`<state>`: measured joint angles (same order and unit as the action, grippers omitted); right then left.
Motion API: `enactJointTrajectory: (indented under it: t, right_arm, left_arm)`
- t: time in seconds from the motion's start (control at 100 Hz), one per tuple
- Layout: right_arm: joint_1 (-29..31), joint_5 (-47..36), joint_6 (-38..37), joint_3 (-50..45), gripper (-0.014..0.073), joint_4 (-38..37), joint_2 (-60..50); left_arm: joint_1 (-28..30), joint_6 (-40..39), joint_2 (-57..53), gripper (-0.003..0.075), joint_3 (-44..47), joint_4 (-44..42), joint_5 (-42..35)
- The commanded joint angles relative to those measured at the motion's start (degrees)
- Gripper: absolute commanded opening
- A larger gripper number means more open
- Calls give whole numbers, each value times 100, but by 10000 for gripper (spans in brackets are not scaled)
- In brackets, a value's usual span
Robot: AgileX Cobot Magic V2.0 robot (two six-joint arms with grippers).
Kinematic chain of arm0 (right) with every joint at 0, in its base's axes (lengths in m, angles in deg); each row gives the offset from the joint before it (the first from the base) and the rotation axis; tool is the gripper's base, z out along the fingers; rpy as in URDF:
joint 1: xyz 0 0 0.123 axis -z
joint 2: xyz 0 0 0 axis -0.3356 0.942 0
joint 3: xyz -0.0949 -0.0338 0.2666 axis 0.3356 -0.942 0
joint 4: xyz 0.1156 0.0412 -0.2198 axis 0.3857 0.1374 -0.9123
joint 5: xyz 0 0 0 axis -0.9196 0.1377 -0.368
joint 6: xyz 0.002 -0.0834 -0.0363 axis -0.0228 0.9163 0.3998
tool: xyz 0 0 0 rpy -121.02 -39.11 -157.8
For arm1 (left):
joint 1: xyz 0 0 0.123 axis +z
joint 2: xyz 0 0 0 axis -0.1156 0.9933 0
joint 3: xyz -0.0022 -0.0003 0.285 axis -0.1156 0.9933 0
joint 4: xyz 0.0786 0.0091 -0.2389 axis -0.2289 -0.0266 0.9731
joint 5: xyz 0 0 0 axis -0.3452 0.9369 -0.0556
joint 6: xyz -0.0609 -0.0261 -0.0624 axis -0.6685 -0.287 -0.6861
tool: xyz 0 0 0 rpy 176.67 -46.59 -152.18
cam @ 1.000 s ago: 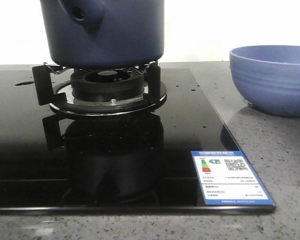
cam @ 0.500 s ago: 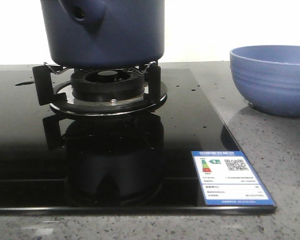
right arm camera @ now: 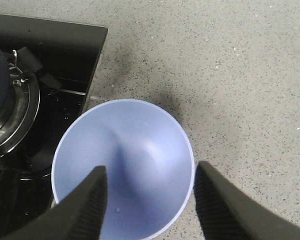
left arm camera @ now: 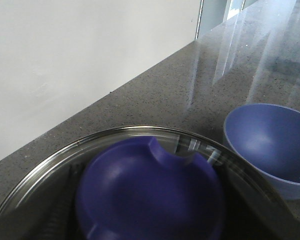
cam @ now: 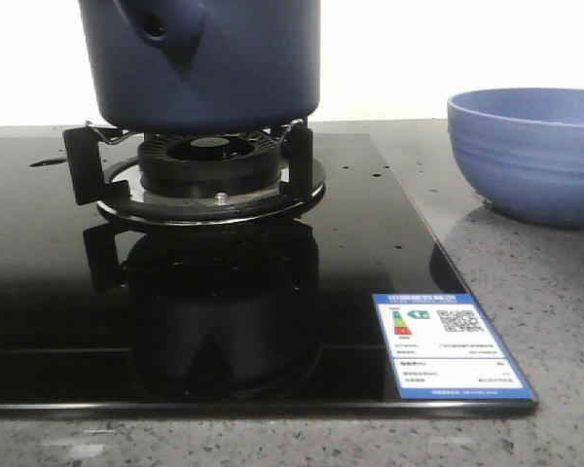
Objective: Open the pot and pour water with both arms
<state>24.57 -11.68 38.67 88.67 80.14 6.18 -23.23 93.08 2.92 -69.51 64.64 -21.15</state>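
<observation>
Risk: right gripper point(right arm camera: 150, 200), fingers spread empty over my periwinkle ribbed bowl point(right arm camera: 122, 167); left fingers unseen above glass-lidded navy pot point(cam: 200, 63); lid point(left arm camera: 115, 145) may slip.

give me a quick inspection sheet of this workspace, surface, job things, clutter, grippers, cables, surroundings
surface: grey speckled counter with a black glass hob set in it
job's things: the pot sits on the burner stand; the glass lid with its blue knob fills the left wrist view; empty blue bowl on the counter beside the hob
clutter: energy label sticker on the hob corner
grippers: right gripper open above the bowl; left gripper's fingers not clear
cables: nothing seen
surroundings: white wall behind the counter
</observation>
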Motion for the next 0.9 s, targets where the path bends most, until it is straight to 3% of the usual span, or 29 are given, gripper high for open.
enactJointTrajectory:
  t: [0.0, 0.12, 0.36, 0.56, 0.7, 0.85, 0.89]
  right_arm:
    - [44, -314, 22, 122, 356, 103, -146]
    - [44, -280, 22, 122, 356, 103, -146]
    - [44, -280, 33, 122, 355, 103, -146]
    - [44, -454, 33, 122, 347, 311, -146]
    - [44, -978, 351, 5, 211, 1283, -184]
    - [44, -2071, 1256, -634, -68, 2528, -511]
    - [44, -2456, 1506, -914, -58, 2798, -665]
  left_arm:
    - [-58, 4, -225, 487, -238, 439, 61]
    - [-58, 4, -248, 554, -238, 460, 133]
    - [130, -18, -708, 554, -238, 465, 321]
    - [715, -33, -1573, 522, -238, 436, 309]
    - [1297, -573, -2065, 340, -238, 291, 79]
    - [1980, -1205, -2468, -24, -68, -25, 18]
    - [2135, -1238, -2590, -20, 42, -111, -21]
